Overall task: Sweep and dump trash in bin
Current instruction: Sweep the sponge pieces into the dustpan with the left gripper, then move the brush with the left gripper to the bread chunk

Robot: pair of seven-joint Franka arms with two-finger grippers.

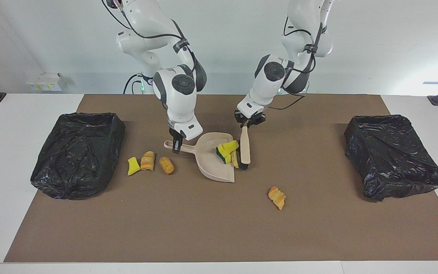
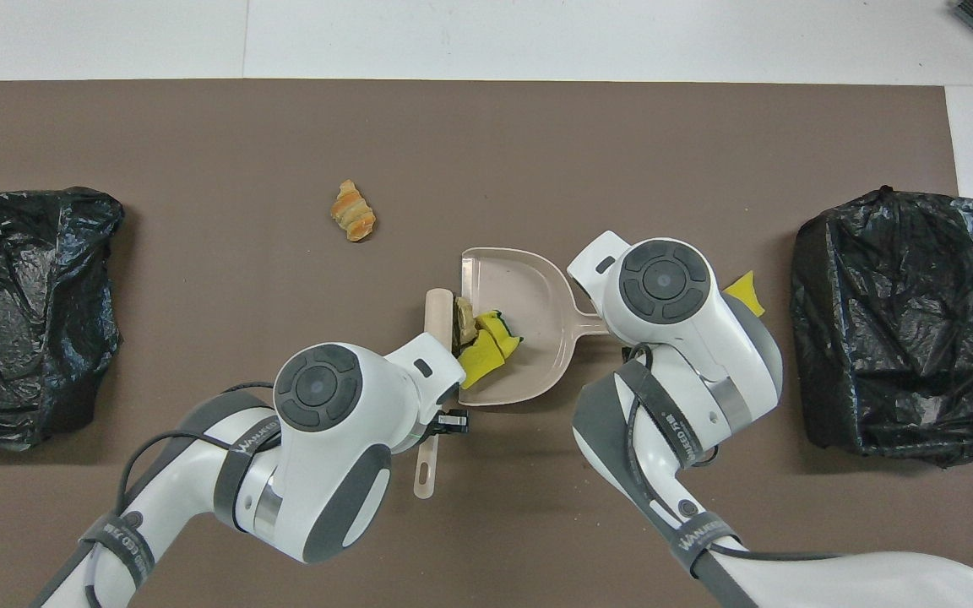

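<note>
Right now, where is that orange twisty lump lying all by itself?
The lone orange lump lies on the brown mat, farther from the robots than the dustpan and brush, apart from both.

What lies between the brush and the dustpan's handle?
Sponge chunks and a tan scrap, lying in the dustpan beside the brush; both views show it.

Two yellow sponge chunks (image 1: 228,148), one with a green side, and a small tan lump (image 1: 235,159) lie bunched together at the open mouth of the dustpan (image 1: 211,167). A ridged orange lump (image 1: 277,197) lies alone, farther from the robots. Near the right arm's end lie a yellow chunk (image 1: 132,166) and two orange-tan lumps (image 1: 147,161) in a row.
</note>
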